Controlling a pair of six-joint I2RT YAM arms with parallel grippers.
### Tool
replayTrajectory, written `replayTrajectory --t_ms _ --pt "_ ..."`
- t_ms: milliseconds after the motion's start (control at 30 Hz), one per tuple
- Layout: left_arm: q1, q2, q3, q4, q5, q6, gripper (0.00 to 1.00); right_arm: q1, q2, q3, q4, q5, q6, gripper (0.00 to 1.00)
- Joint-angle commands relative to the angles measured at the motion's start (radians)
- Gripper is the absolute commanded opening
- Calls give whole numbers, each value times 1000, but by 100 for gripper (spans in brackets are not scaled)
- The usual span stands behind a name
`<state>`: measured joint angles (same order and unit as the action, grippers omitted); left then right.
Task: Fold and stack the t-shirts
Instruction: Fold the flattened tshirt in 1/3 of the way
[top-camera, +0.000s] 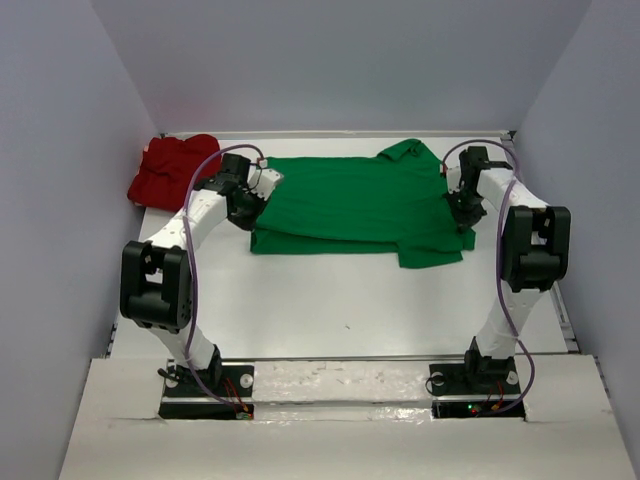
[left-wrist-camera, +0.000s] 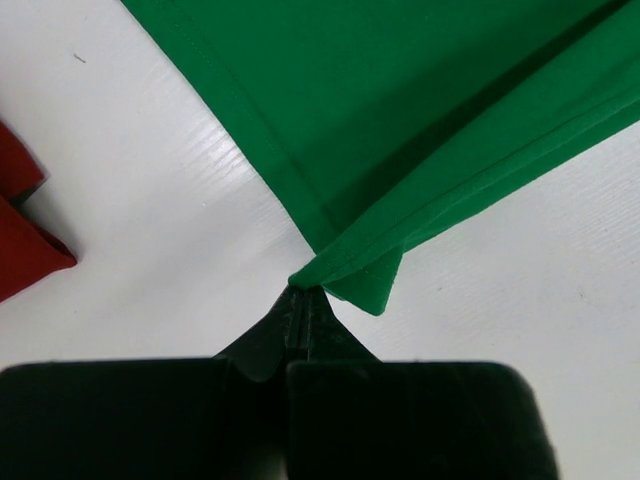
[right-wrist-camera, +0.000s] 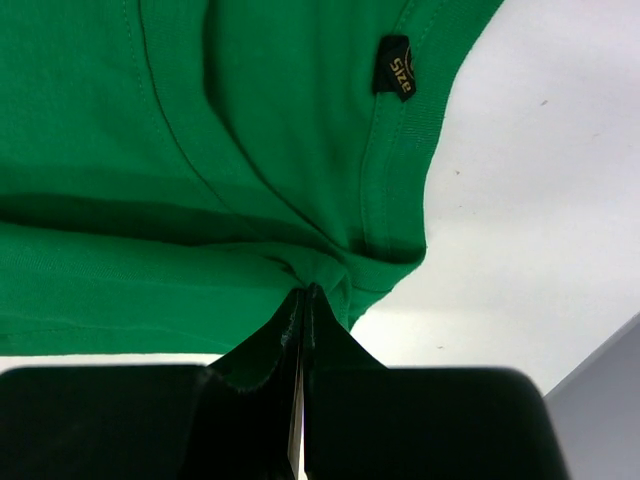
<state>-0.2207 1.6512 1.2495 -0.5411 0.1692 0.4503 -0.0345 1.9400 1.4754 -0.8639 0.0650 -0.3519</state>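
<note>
The green t-shirt (top-camera: 355, 205) lies spread across the upper middle of the overhead view on the white counter (top-camera: 340, 310). It is doubled over, with a lower layer showing along its bottom edge and at the lower right corner. A sleeve sticks up at its top right.

The left pincer (top-camera: 254, 212) sits at the shirt's left edge. In the left wrist view its fingers are pressed together on a folded corner of the green cloth (left-wrist-camera: 420, 120), and the left pincer's tips (left-wrist-camera: 300, 300) meet just where the hemmed layers come to a point. The right pincer (top-camera: 462, 216) sits at the shirt's right edge. In the right wrist view the right pincer (right-wrist-camera: 308, 298) is closed on a bunched fold of green fabric (right-wrist-camera: 180, 200) just below the neckband. A small black size label (right-wrist-camera: 396, 66) shows near the top of that frame.

The red t-shirt (top-camera: 170, 170) lies crumpled in the upper left of the overhead view, against the wall and apart from the green one. Part of the red cloth (left-wrist-camera: 20, 235) also shows at the left edge of the left wrist view.
</note>
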Motion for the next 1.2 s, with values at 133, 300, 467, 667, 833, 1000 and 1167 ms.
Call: replayTrajectory --t_ms 133,300,467,667,833,1000,1167 --pt "6 12 11 4 12 2 0 -10 19 83 39 13 31 0" --pt "6 22 24 3 15 2 0 -10 31 106 37 15 30 0" --pt "6 27 25 3 13 2 0 -10 36 132 37 7 34 0" --pt "6 27 22 7 9 4 0 -10 66 175 32 38 25 0" --pt "6 41 25 7 12 2 0 -10 96 242 22 41 36 0" --pt "4 47 33 3 13 4 0 -10 163 292 -3 44 28 0" --pt "4 48 27 6 10 4 0 -10 209 307 -4 41 27 0"
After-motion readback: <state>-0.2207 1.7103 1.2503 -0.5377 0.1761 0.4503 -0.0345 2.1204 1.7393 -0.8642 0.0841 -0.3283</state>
